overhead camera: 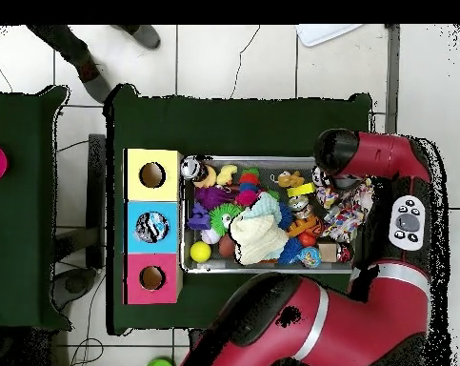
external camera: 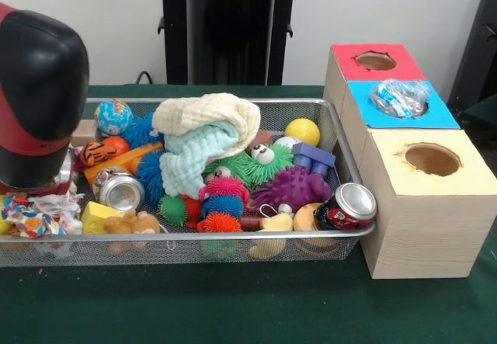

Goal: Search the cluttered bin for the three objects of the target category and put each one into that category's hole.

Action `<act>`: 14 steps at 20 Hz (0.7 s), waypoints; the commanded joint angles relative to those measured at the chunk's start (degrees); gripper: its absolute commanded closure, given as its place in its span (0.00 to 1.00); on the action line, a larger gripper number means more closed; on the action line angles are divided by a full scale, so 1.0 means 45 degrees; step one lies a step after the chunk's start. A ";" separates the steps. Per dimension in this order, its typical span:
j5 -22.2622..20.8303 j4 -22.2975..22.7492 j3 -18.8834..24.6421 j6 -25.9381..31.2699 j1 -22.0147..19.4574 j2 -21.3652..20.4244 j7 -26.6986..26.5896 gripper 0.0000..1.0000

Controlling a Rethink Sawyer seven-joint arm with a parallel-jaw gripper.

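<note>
A wire mesh bin [external camera: 233, 247] is packed with toys, cloths and cans. Right of it stands a wooden box with a red hole [external camera: 376, 60], a blue hole [external camera: 400, 99] and a yellow hole [external camera: 432, 159]. A crumpled clear plastic piece sits in the blue hole [overhead camera: 152, 227]. A silver can [external camera: 120, 190] lies at the bin's front left and a red can [external camera: 348, 206] at its front right corner. Crumpled colourful wrappers [external camera: 35, 212] fill the left end. The arm's thick last link [external camera: 39, 95] hangs over that end, and the gripper [external camera: 46, 187] below it is mostly hidden.
A cream cloth [external camera: 206, 115] and a teal cloth [external camera: 190, 158] cover the bin's middle. Around them lie a globe ball [external camera: 113, 116], a yellow ball [external camera: 303, 131], a purple spiky toy [external camera: 291, 187] and a green furry toy [external camera: 256, 161]. A person's feet [overhead camera: 90, 57] show beyond the table.
</note>
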 commanded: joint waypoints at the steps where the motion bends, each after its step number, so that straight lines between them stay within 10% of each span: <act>1: 0.2005 0.2879 0.2331 -0.0071 -0.0990 0.0273 0.0595 1.00; 14: 0.6530 0.6227 0.3542 -0.1794 -0.1601 -0.0931 0.2933 1.00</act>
